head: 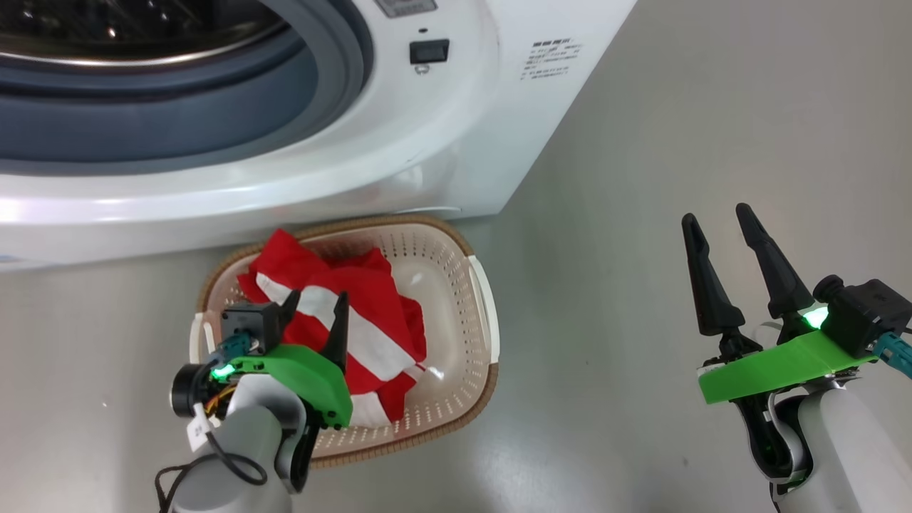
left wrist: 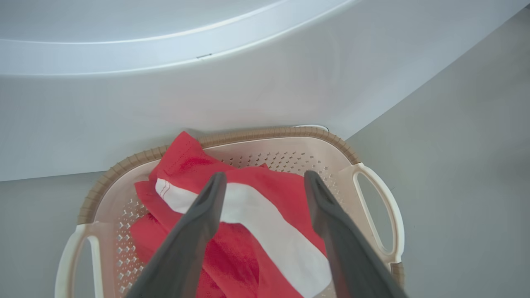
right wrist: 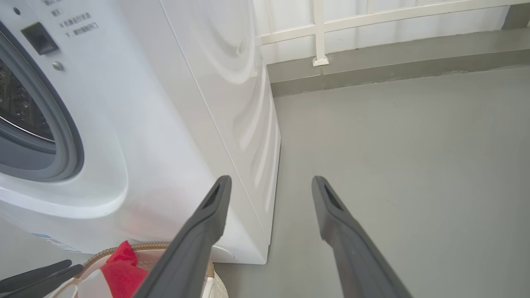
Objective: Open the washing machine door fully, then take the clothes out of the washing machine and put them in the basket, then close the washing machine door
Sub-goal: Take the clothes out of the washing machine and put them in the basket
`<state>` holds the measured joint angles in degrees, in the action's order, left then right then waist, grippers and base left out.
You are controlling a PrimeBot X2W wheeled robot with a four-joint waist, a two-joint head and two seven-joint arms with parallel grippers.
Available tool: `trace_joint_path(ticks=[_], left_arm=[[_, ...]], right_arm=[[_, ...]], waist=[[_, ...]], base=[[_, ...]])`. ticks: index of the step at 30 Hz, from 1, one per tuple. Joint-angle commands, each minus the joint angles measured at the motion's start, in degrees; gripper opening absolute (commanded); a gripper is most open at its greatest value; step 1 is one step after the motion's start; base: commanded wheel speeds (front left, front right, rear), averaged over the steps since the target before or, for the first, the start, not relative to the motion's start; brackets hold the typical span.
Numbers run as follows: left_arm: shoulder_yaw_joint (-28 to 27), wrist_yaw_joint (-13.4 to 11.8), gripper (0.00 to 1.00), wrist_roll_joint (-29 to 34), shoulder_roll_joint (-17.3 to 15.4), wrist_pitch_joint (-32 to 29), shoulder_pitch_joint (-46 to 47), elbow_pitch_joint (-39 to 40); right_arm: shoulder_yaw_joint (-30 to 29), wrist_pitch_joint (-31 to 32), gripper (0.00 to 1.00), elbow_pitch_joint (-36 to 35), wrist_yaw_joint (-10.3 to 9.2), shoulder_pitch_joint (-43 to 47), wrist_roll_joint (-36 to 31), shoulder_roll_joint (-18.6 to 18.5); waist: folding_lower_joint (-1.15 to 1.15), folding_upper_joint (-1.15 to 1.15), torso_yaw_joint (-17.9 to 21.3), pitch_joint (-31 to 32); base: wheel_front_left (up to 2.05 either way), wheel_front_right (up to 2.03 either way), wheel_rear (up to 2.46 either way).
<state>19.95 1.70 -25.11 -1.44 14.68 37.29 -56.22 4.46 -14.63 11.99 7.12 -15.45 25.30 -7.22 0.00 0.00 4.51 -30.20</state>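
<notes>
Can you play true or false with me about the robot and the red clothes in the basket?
1. The clothes lie in the basket. True.
2. The left gripper is squeezing the clothes. False: it is open, over them.
3. The basket stands on the floor in front of the washing machine. True.
4. The right gripper holds a sock. False: it is open and empty.

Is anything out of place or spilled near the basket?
One small thing: a red corner of the clothes hangs over the rim of the basket on the side nearest the washing machine. The rest lies inside.
</notes>
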Motion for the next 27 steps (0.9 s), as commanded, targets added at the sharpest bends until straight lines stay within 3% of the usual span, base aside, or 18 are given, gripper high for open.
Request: trace_joint_path(ticks=[1,16,27], left_arm=[[-1.84,-0.3,1.0,0.63,-1.43,0.32,-2.02,1.21],[-14.76,0.86,1.0,10.7,-1.44,0.32,-11.83,18.32],[-18.59,2.05,1.0,13.63,-1.44,0.32,-19.3,28.89]], right_arm=[[0.99,-0.37,1.0,-1.01,0.36,1.22,0.5,-0.5],[0.92,-0.37,1.0,0.24,0.36,5.89,0.42,-1.08],[0.35,-0.37,1.0,0.68,0.36,9.84,0.28,-1.69]], waist=[[0.0,0.0,-0.18,1.38],[0.0,0.0,-1.63,11.63],[0.0,0.0,-2.44,17.61]], base=[[0.0,0.0,0.0],[0.0,0.0,0.0],[0.0,0.0,0.0]])
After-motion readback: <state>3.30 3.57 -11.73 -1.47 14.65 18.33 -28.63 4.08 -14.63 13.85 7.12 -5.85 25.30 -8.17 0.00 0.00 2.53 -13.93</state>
